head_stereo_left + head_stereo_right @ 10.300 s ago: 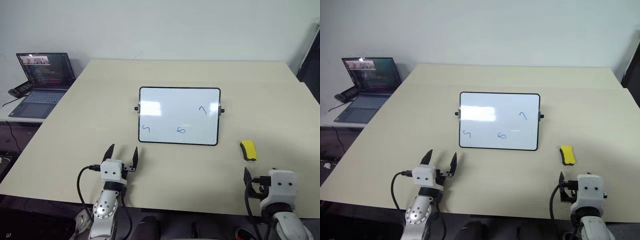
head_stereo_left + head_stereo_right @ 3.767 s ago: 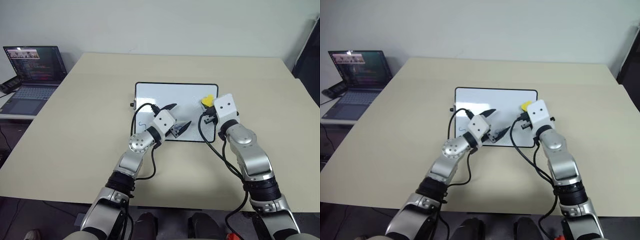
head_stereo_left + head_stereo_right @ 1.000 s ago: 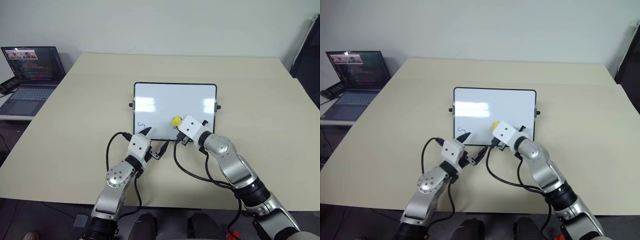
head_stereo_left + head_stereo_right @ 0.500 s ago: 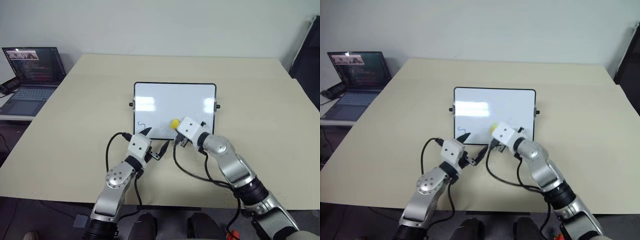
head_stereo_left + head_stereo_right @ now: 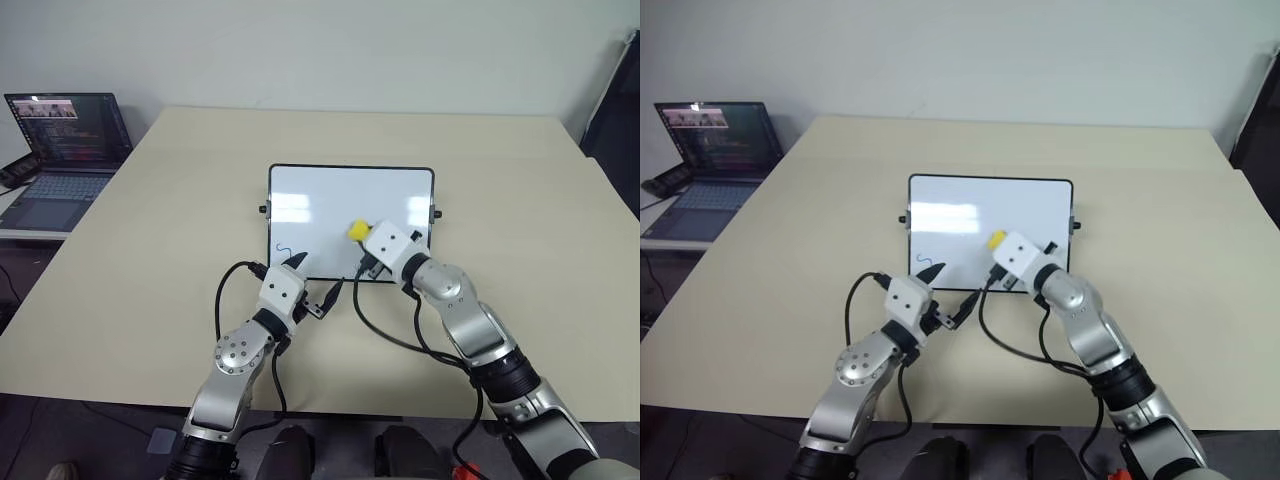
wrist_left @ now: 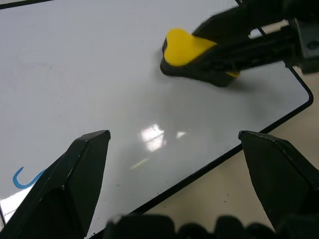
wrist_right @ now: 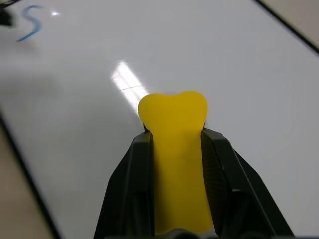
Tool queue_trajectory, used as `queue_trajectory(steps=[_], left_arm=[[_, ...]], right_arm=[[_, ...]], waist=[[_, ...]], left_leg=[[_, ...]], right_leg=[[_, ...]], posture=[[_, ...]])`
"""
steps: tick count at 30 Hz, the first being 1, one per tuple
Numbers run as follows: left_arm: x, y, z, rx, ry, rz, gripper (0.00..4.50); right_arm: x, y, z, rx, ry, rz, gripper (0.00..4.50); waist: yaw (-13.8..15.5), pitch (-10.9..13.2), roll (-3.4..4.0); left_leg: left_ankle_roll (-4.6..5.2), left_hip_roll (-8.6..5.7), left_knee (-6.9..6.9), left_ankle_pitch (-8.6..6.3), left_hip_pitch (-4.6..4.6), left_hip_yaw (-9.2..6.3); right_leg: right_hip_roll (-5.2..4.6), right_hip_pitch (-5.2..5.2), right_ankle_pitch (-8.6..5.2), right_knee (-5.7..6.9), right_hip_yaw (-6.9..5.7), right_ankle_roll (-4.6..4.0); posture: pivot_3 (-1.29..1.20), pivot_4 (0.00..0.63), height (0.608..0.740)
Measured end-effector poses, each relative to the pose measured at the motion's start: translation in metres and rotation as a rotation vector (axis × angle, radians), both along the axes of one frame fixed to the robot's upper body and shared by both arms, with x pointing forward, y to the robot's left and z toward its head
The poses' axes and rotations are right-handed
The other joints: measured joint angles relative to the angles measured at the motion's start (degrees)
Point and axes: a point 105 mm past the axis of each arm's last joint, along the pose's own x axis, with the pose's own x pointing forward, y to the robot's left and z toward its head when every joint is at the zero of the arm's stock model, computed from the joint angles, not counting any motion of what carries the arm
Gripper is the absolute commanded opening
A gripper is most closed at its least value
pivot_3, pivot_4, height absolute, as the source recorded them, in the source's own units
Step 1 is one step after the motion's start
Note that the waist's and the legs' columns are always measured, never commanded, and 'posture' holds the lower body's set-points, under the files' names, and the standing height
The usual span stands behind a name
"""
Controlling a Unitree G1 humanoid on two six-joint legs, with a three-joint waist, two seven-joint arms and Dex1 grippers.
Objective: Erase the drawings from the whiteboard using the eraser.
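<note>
Beyond the tabletop's (image 5: 150,270) left edge, a laptop (image 5: 65,150) sits open on a lower side surface. Mid-tabletop lies the whiteboard (image 5: 330,195), its near edge under the right arm. One of the drawings (image 5: 287,251), a thin blue squiggle, remains at the board's near-left corner; the rest of the white surface looks clean.

The left gripper (image 5: 318,283) hangs at the board's near edge, just right of that squiggle, fingers (image 6: 75,174) spread wide and holding nothing. To its right, the right gripper (image 7: 172,144) has its fingers clamped on the eraser (image 5: 356,231), whose dark base rests on or just above the board near its near-right part.

Judging from this, one mark is left and the eraser must sweep left across the board toward it. The risk is a clash: the left gripper sits close to the squiggle and could block or be struck by the eraser's path. The board is also unheld, so a firm push could slide it across the tabletop, leaving the mark only smeared. A tilted eraser would wipe with its edge alone.
</note>
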Motion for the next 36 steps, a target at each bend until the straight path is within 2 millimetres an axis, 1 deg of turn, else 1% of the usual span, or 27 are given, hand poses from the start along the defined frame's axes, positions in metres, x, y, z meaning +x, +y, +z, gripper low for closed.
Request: queue_trajectory(steps=[2,3,8,11,16,20,23,26,31,36], left_arm=[[-0.004,0.001,-0.003,-0.001,0.013,0.004,4.50],[-0.006,0.002,-0.006,-0.002,0.022,0.008,4.50],[-0.013,0.006,-0.013,-0.004,0.053,0.025,4.50],[-0.017,0.010,-0.015,-0.007,0.060,0.051,4.50],[-0.026,0.026,-0.022,-0.033,0.086,0.142,4.50],[-0.035,0.040,-0.033,-0.054,0.126,0.233,4.50],[-0.036,0.049,-0.033,-0.065,0.118,0.288,4.50],[-0.035,0.056,-0.030,-0.081,0.099,0.330,4.50],[-0.033,0.058,-0.025,-0.095,0.075,0.353,4.50],[-0.023,0.058,-0.014,-0.092,0.037,0.365,4.50]], right_arm=[[-0.010,0.004,-0.012,-0.022,0.047,0.048,1.01],[-0.012,0.005,-0.015,-0.025,0.061,0.059,1.01],[-0.012,0.005,-0.013,-0.020,0.064,0.060,1.01],[-0.008,0.006,-0.008,0.027,0.062,0.048,1.01],[-0.001,0.005,0.004,0.090,0.024,0.025,1.01],[0.001,0.011,0.010,0.107,-0.007,0.041,1.01],[0.002,0.015,0.018,0.120,-0.037,0.060,1.01],[0.003,0.024,0.025,0.138,-0.061,0.089,1.01],[0.003,0.043,0.032,0.162,-0.075,0.139,1.01],[0.002,0.071,0.036,0.174,-0.082,0.201,1.01]], waist=[[-0.1,0.0,0.00],[-0.2,0.0,0.01],[-0.1,0.0,0.01],[-0.1,0.0,0.01],[0.0,0.1,0.03],[-0.1,0.1,0.04],[0.0,0.1,0.05],[0.0,0.1,0.05],[0.0,0.1,0.05],[0.0,0.1,0.05]], left_leg=[[0.00,0.02,-0.02,0.00,0.01,0.02],[0.00,0.04,-0.02,0.00,0.01,0.02],[0.00,0.04,-0.01,0.00,0.02,0.00],[0.00,0.05,-0.02,0.00,-0.01,-0.01],[-0.01,0.05,-0.09,0.00,-0.11,-0.02],[-0.01,0.09,-0.21,-0.01,-0.16,0.03],[-0.01,0.09,-0.24,-0.01,-0.24,-0.03],[-0.01,0.09,-0.26,-0.01,-0.25,0.00],[-0.02,0.10,-0.31,-0.01,-0.26,0.00],[-0.02,0.10,-0.36,-0.01,-0.25,0.04]], right_leg=[[0.01,0.00,0.00,-0.01,0.01,0.00],[0.02,0.00,0.00,0.00,0.01,0.00],[0.03,0.01,0.00,-0.01,0.01,0.00],[0.03,-0.02,0.00,-0.01,0.03,0.00],[0.02,-0.07,0.00,-0.18,0.05,0.00],[0.03,-0.11,0.00,-0.35,0.05,-0.01],[0.02,-0.14,0.00,-0.44,0.04,-0.01],[0.02,-0.14,0.01,-0.49,0.03,-0.01],[0.02,-0.14,0.01,-0.55,0.02,-0.02],[0.03,-0.16,0.02,-0.59,-0.02,-0.04]], posture=[[0.00,0.150,0.740],[0.00,0.150,0.740],[0.00,0.150,0.740],[0.00,0.150,0.740],[0.00,0.150,0.740],[0.00,0.150,0.740],[0.00,0.150,0.740],[0.00,0.150,0.740],[0.00,0.150,0.740],[0.00,0.150,0.740]])
